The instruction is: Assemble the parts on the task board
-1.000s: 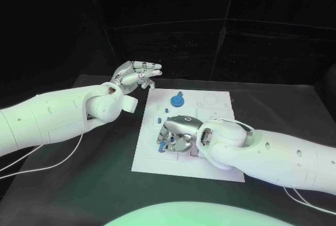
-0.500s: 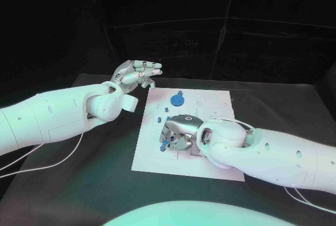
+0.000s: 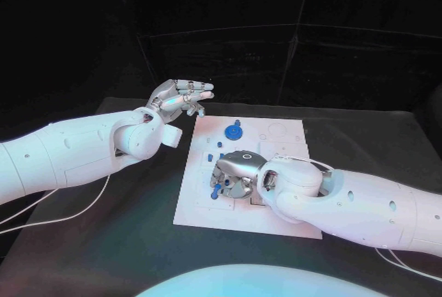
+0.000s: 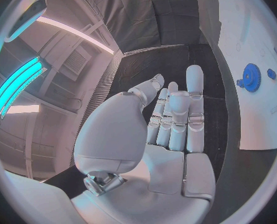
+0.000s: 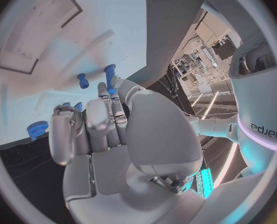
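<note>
Hovering beyond the far left corner of the task board (image 3: 276, 175), the left hand (image 3: 181, 96) holds nothing, fingers apart and raised. The right hand (image 3: 235, 175) is curled down over the board's middle — whether it pinches the small blue part (image 3: 214, 192) beside its fingertips, I cannot tell. A blue gear (image 3: 234, 129) lies near the board's far edge.

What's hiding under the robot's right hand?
The right hand is hovering over the white task board. A small blue peg pokes out by its fingers, and another blue piece lies nearby. Whatever is under the palm is covered.
</note>
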Robot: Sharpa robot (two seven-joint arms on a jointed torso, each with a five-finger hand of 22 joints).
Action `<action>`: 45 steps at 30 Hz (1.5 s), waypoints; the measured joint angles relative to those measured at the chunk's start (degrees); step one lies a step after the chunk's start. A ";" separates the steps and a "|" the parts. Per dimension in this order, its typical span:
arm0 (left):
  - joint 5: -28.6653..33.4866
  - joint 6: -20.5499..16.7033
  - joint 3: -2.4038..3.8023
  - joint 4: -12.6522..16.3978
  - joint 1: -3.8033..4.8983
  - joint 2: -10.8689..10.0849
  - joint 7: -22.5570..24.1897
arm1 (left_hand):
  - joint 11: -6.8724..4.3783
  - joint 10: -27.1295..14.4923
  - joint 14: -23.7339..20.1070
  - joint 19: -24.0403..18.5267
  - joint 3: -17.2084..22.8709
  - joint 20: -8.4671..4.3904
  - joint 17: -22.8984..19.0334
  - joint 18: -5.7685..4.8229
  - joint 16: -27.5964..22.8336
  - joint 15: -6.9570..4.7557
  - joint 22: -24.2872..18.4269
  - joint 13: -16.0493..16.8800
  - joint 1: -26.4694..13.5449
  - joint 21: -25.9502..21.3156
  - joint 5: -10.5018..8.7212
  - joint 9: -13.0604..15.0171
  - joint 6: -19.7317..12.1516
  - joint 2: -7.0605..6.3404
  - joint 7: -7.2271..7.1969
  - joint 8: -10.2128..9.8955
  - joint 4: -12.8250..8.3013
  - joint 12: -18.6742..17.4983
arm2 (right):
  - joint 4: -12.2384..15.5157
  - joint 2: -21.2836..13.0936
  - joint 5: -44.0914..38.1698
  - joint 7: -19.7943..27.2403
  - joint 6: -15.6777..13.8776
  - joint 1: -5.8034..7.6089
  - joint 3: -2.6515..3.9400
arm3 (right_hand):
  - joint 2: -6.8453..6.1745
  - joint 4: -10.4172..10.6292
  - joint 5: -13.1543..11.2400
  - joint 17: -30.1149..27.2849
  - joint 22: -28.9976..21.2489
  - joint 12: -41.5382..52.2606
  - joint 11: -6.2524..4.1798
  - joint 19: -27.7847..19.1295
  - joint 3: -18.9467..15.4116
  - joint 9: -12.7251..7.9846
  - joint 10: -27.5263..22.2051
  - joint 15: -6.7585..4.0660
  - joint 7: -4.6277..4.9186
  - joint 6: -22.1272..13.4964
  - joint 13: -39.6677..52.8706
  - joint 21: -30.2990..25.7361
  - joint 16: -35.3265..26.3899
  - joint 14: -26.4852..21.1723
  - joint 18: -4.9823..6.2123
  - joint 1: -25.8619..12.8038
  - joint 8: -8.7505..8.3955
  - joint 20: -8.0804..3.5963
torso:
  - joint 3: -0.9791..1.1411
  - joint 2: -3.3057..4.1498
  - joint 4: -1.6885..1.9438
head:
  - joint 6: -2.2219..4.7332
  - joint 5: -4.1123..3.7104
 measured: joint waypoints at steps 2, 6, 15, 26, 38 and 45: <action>0.00 0.01 0.00 0.00 0.00 0.00 0.00 | 0.00 0.00 0.00 0.00 0.00 0.00 0.00 0.00 0.00 0.00 0.00 0.00 0.00 0.00 0.00 0.00 0.00 0.00 0.00 0.00 0.00 0.00 | 0.07 0.13 -0.27 -0.11 0.14 0.00 0.00 | -0.08 0.00 0.00 -0.01 0.00 -0.27 0.00 0.00 0.00 0.02 0.00 0.00 0.00 0.00 0.01 0.00 0.00 0.00 0.01 -0.08 0.00 0.00 | 0.00 -0.01 0.00 | -0.04 0.03; 0.00 0.02 0.00 0.00 0.00 -0.01 -0.02 | 0.00 0.00 0.00 0.00 0.00 0.00 0.00 0.00 0.00 0.00 0.00 0.00 0.00 0.00 0.00 0.00 0.00 0.00 0.00 0.00 0.00 0.00 | 0.44 0.33 -0.68 -0.26 0.58 0.04 -0.62 | -1.14 0.00 0.04 -0.55 0.00 -0.70 0.00 0.00 0.01 0.08 0.00 0.00 -0.01 0.01 0.02 0.00 0.00 0.00 0.00 -1.15 0.02 0.00 | -0.03 0.00 0.00 | -0.13 0.16; 0.00 0.02 -0.01 0.02 0.00 -0.03 -0.05 | 0.00 0.00 0.00 0.00 0.00 0.00 0.01 0.00 0.00 0.00 0.01 0.00 0.00 0.00 0.00 0.00 0.00 0.00 0.00 0.00 0.00 0.00 | 1.01 0.59 -1.28 -0.37 0.92 0.15 -1.75 | -2.16 0.33 0.62 -0.83 0.00 -1.38 0.21 0.00 -0.33 -0.16 -0.21 0.00 0.60 -0.63 0.01 -0.31 0.00 0.00 0.00 -2.16 0.02 0.00 | -0.06 -0.01 0.01 | -0.24 0.24; 0.00 0.02 -0.01 0.07 0.00 -0.12 -0.08 | 0.21 -0.20 0.00 0.00 0.00 0.00 0.01 0.00 0.00 0.00 -0.04 0.01 0.00 0.00 0.00 0.00 0.00 0.00 0.00 0.00 0.00 0.33 | 0.90 0.67 -1.59 -0.53 0.00 0.08 -2.11 | -2.70 0.33 0.71 -4.96 0.00 -2.84 1.00 -0.04 -0.33 -0.24 -2.33 0.70 0.95 -2.98 0.01 -3.77 -2.99 -1.21 0.01 -2.71 -0.32 0.03 | -0.05 -0.03 0.03 | -0.24 0.25; 0.00 0.05 -0.01 0.05 0.00 -0.14 -0.13 | 0.21 -0.20 0.00 0.00 0.00 0.00 0.01 0.00 0.00 0.00 -0.03 0.01 0.00 0.00 0.00 0.00 0.00 0.00 0.00 0.00 0.00 0.33 | 0.91 0.59 -1.61 -0.22 -3.15 0.03 -2.15 | -3.22 0.23 0.71 -7.78 0.00 -2.93 1.40 -1.45 -0.74 -0.23 -4.55 1.03 0.92 -6.04 -0.02 -6.09 -4.61 -2.48 0.01 -3.23 -0.32 0.62 | -0.01 -0.01 0.02 | -0.26 0.25; 0.00 0.10 -0.01 0.04 0.00 -0.16 -0.17 | 0.21 -0.20 0.00 0.00 -0.17 0.00 -0.15 0.00 0.00 0.00 -0.03 -0.04 0.00 0.00 0.00 0.00 -0.21 0.00 0.21 0.00 0.17 0.33 | 1.51 -0.27 -1.61 -0.04 -4.83 0.03 -2.15 | -3.51 -0.38 0.71 -10.26 -1.74 -2.92 1.43 -3.45 -2.96 -0.23 -8.06 1.13 0.36 -10.52 0.09 -9.40 -6.11 -4.25 0.92 -3.52 -0.32 0.73 | -0.01 0.00 0.01 | -0.23 0.07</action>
